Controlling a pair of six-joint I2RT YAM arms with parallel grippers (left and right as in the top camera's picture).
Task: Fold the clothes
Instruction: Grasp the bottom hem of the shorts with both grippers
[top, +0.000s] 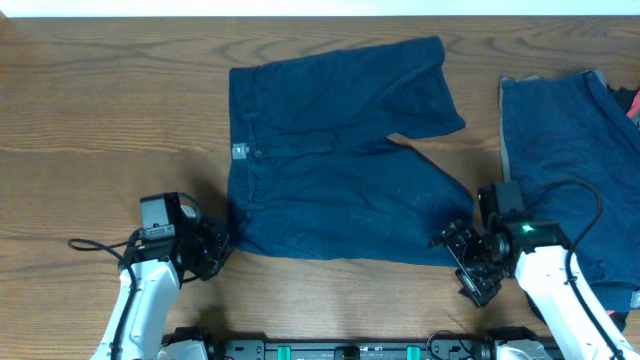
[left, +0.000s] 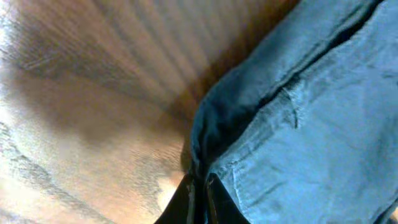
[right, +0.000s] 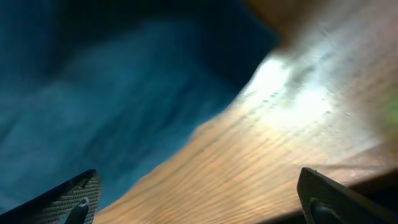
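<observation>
shorts spread flat mid tabletop, waistband toward left. left pincer pinched tight on near waistband corner, likely for fold lift. right pincer wide open, empty, at near leg hem for matching grip. other clothes piled right.

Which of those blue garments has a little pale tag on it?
The shorts spread flat in the middle: the tag sits at their waistband. The other blue garment lies apart on the right and shows one too, at its near right edge.
</observation>
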